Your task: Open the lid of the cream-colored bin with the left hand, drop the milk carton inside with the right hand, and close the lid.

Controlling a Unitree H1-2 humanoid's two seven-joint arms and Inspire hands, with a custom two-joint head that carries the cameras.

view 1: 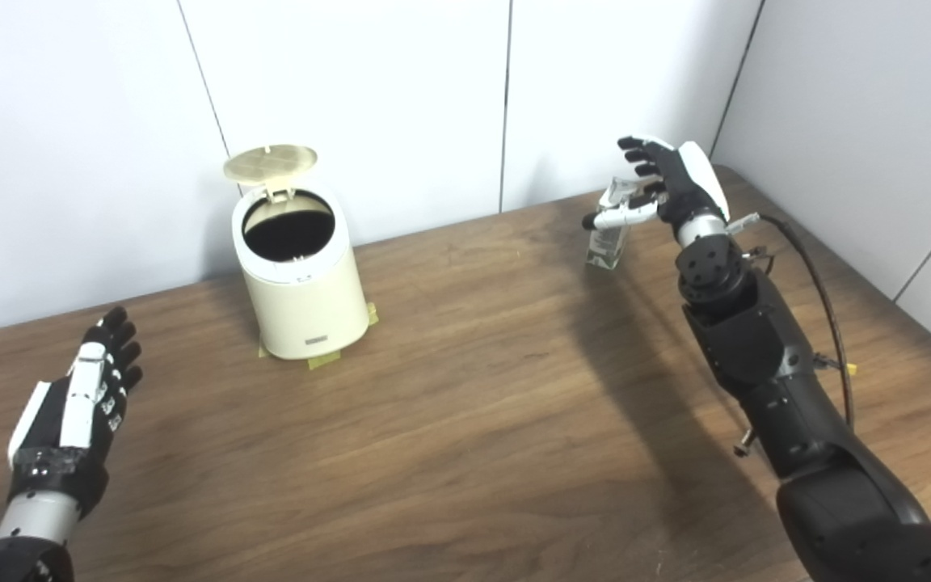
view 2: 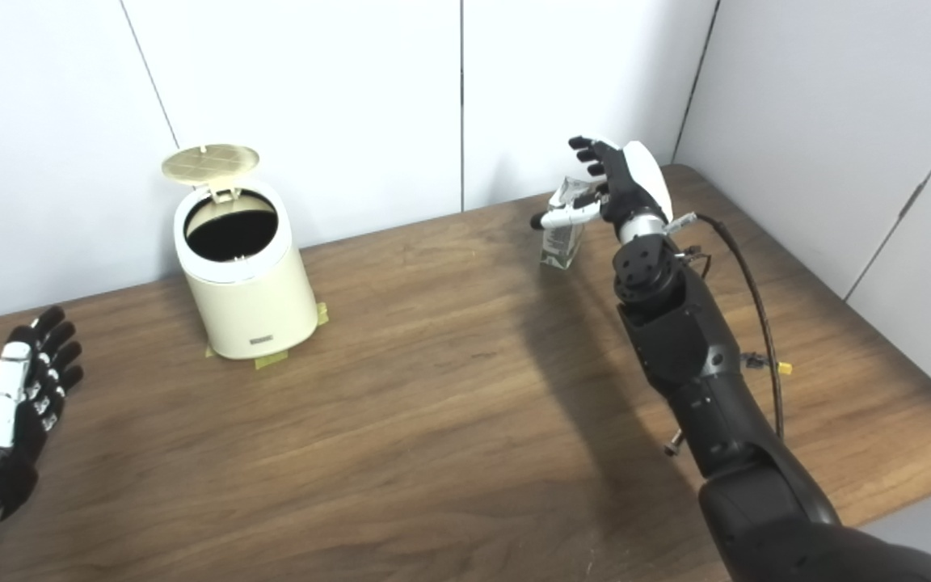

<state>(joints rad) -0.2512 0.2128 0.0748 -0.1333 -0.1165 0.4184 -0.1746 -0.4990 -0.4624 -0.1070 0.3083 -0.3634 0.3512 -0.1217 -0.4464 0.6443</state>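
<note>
wood table (view 1: pixel 473 388) against white wall panels (view 1: pixel 352 97), a carton and a bin on it from what i see. milk carton (view 1: pixel 609 238) stands upright at the far right of the table, right at the fingertips of my right hand (view 1: pixel 671 190). thumb crosses in front of the carton's upper part, other fingers spread above and behind its gabled top. i read that as fingers apart, not clamped yet; can't tell if the thumb is actually touching. carton base looks to be on the table, so not lifted.

right arm is stretched far forward, wrist turned so the palm faces left toward the carton, set for a side wrap.

cream-colored bin (view 1: pixel 300 283) sits well left of those fingers, taped down on yellow tape tabs (view 1: pixel 324 360), probably so it won't slide. lid (view 1: pixel 270 164) is already up and standing on its hinge, mouth open and dark inside.

left hand (view 1: pixel 82 404) is near the front left, well short of the bin, fingers straight and slightly apart, holding nothing. my guess: parked until lid closing.
</note>
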